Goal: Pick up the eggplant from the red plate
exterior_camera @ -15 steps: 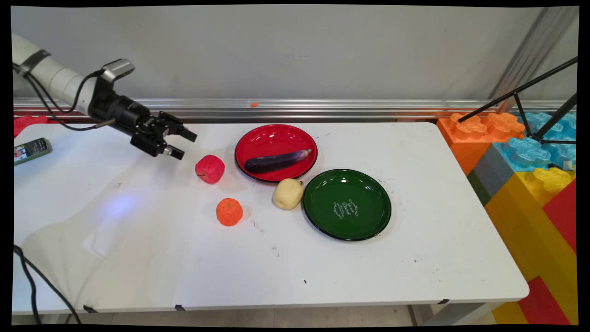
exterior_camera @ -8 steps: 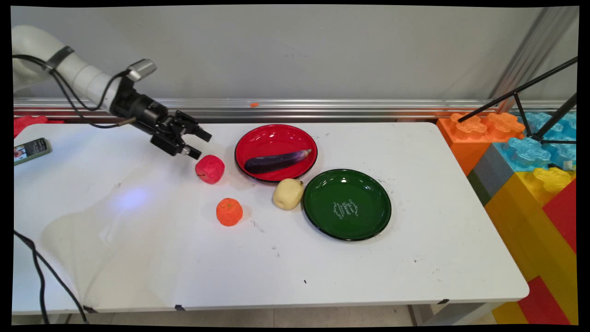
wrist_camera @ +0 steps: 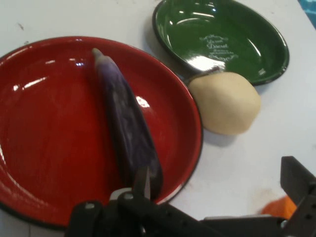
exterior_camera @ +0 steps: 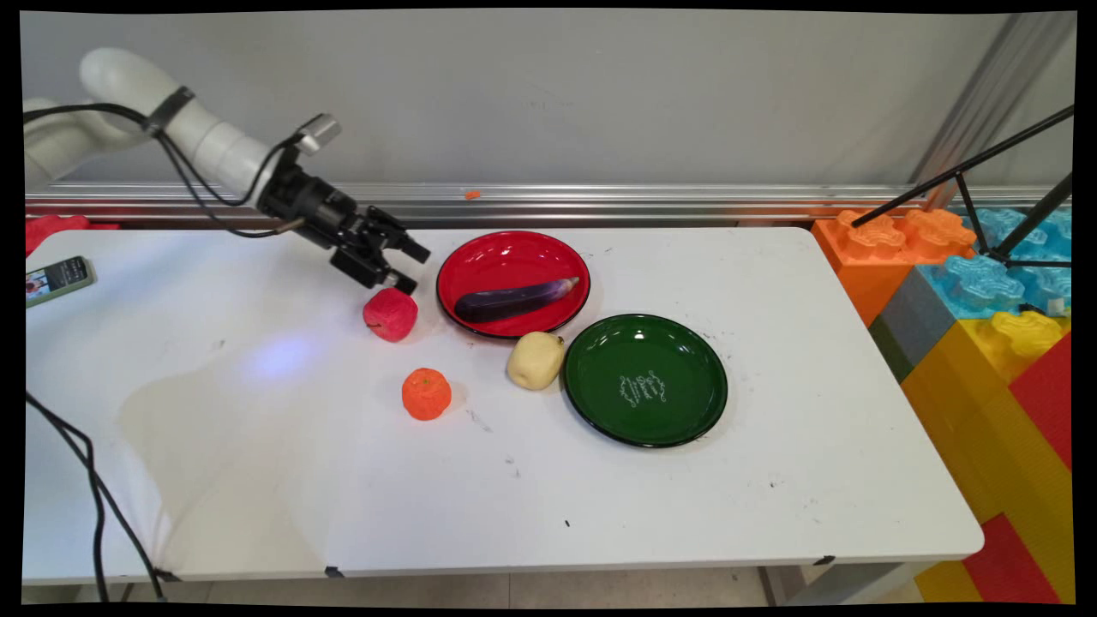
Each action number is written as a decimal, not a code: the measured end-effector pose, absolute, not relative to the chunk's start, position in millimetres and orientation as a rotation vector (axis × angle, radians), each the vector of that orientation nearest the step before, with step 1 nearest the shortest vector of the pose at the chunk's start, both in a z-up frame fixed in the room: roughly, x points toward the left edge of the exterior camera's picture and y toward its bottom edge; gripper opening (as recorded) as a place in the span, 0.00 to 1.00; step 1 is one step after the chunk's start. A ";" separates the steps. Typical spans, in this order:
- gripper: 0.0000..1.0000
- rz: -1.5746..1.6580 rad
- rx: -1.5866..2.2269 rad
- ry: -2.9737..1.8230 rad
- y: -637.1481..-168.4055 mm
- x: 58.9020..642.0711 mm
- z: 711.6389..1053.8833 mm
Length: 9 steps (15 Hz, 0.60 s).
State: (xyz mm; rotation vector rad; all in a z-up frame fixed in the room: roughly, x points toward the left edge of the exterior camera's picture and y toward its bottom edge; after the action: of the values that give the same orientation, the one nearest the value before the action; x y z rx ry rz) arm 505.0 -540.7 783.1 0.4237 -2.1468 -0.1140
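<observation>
Red apple [exterior_camera: 391,314]: round, wrinkled matte skin, on the white table [exterior_camera: 771,480] just left of the red plate [exterior_camera: 480,253]. My gripper [exterior_camera: 410,267] hangs just above it, fingers apart, holding nothing. Plate glossy enamel, dark-rimmed; a smooth purple eggplant [exterior_camera: 514,299] lies across it (stem end away from me in the hand view). Pale yellow fruit [wrist_camera: 226,102] touches the green plate [wrist_camera: 256,29]. Orange [exterior_camera: 426,393] sits apart, nearer the front edge.

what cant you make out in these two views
- Red fruit: absent from the hand view, outside its frame.
- Orange fruit: hand view shows only a sliver; a finger and the bottom edge hide the rest.
- Phone: screen too small to read in the main view.
- Green plate: white lettering unreadable in both views.
- Eggplant: near end behind the gripper linkage.
</observation>
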 end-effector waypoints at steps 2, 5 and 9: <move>1.00 -0.113 0.427 -2.148 -548.1 492.3 780.7; 1.00 -0.111 0.426 -2.156 -557.2 475.1 773.9; 1.00 -0.106 0.411 -2.180 -565.9 457.9 760.2</move>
State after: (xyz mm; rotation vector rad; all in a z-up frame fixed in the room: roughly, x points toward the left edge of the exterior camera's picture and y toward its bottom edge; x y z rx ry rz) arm 457.9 -565.9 760.2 0.4106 -2.1795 -0.1064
